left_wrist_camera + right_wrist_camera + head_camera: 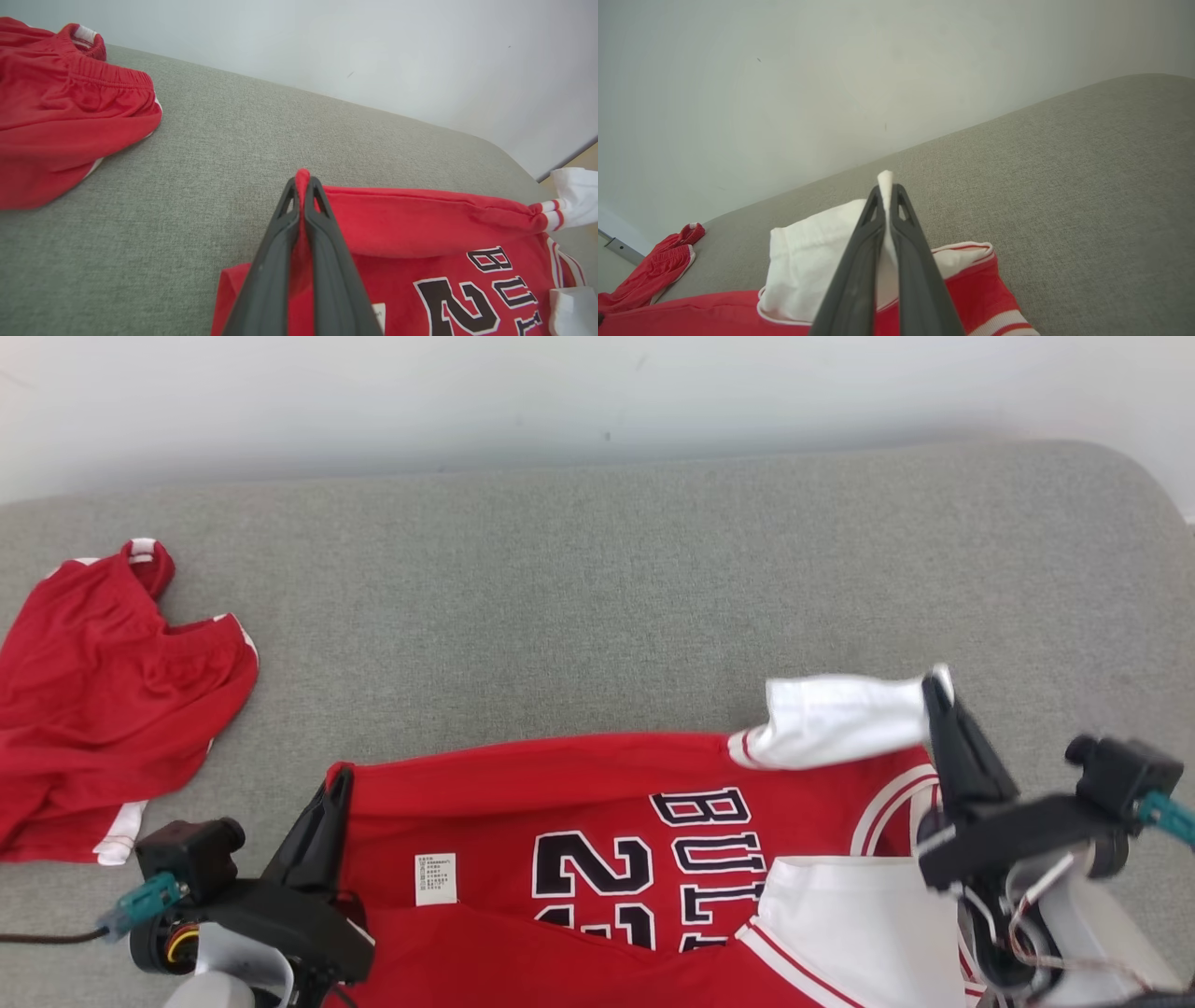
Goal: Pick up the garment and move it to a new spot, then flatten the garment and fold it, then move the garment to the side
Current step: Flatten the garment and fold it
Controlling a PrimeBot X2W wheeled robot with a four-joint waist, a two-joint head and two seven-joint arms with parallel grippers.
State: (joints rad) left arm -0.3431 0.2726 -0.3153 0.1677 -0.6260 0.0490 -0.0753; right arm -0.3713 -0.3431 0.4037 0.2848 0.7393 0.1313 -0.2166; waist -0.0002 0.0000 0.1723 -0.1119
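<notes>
The garment (pixel 597 840) is a red jersey with white sleeves and black lettering, spread across the near part of the grey surface (pixel 597 597). My left gripper (pixel 342 784) is shut on the jersey's red hem corner, which pokes out between the fingertips in the left wrist view (pixel 302 179). My right gripper (pixel 936 686) is shut on the white sleeve (pixel 840 719), lifted a little above the jersey; in the right wrist view the white cloth (pixel 817 256) is pinched between the fingers (pixel 886 186).
Crumpled red shorts (pixel 103 700) with white trim lie at the surface's far left, also in the left wrist view (pixel 60 121). A pale wall (pixel 597 392) runs behind the grey surface. The surface's rounded corner is at the right.
</notes>
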